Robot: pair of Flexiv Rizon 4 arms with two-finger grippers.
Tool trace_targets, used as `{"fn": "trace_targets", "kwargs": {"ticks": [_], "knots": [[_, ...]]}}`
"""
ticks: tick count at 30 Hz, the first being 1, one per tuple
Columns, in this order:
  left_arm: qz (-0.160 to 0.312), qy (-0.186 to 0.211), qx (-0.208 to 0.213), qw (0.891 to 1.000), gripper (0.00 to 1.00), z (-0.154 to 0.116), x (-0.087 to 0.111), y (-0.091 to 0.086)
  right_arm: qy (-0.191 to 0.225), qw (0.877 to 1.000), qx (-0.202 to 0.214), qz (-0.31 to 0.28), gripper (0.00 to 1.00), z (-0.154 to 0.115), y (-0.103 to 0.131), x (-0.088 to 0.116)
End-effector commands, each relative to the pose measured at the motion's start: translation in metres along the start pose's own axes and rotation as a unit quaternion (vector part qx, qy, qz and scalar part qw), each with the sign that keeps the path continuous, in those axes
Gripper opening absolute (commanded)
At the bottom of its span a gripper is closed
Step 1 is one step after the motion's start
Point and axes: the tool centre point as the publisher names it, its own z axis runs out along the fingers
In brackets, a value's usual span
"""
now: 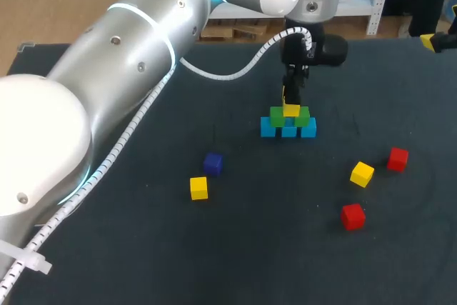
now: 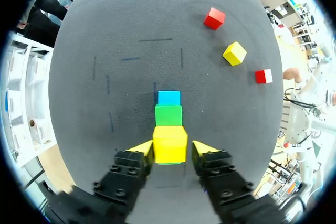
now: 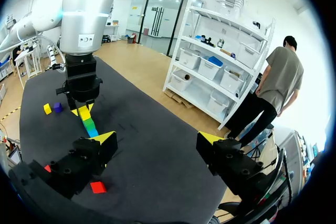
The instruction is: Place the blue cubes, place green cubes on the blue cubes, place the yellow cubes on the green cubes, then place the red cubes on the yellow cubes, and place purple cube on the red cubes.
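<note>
Left arm (image 1: 107,105), nearest in the head view: left gripper (image 1: 291,98) is held just over the top yellow cube (image 1: 291,110). That cube is set on green cubes (image 1: 289,116), these on a row of blue cubes (image 1: 288,129), mid-counter (image 1: 143,262). Purple cube (image 1: 213,163), two loose yellow cubes (image 1: 198,188) and two red cubes (image 1: 353,216) are scattered apart.

Left wrist view: the top yellow cube (image 2: 169,144) is flanked by the jaws, touched on one side, a slim gap on the other; released.

Right wrist view: right gripper (image 3: 157,140), jaws spread wide, nothing held, well apart from the left gripper (image 3: 84,109).
</note>
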Motion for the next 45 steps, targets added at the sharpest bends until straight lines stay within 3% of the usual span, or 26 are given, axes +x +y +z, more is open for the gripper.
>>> {"fn": "trace_targets", "kwargs": {"ticks": [1,10,17,24,29,32,39,45], "knots": [[0.001,0.002,0.045,0.999,1.0,-0.003,-0.004,0.007,-0.002,1.0,-0.005,0.0,1.0,0.002,-0.003,0.0],[-0.006,-0.001,0.038,0.999,1.0,-0.008,-0.002,0.005,-0.002,1.0,-0.005,0.0,1.0,0.002,-0.003,0.0],[-0.017,-0.033,0.025,0.999,1.0,-0.018,0.003,0.002,-0.002,1.0,-0.005,0.0,1.0,0.002,-0.003,0.0],[-0.027,-0.038,0.015,0.999,1.0,-0.027,0.013,-0.005,-0.002,1.0,-0.005,0.0,1.0,0.002,-0.003,0.0],[-0.031,-0.03,0.013,0.999,1.0,-0.031,0.021,-0.017,-0.002,1.0,-0.005,0.0,1.0,0.002,-0.003,0.0],[-0.064,-0.025,0.002,0.998,1.0,-0.032,0.03,-0.025,-0.002,1.0,-0.005,0.0,1.0,0.002,-0.003,0.0],[-0.127,-0.063,-0.028,0.989,1.0,-0.035,0.055,-0.047,-0.002,1.0,-0.005,0.0,1.0,0.002,-0.003,0.0],[-0.145,-0.077,-0.034,0.986,1.0,-0.028,0.068,-0.066,-0.002,1.0,-0.005,0.0,1.0,0.002,-0.003,0.0]]}}
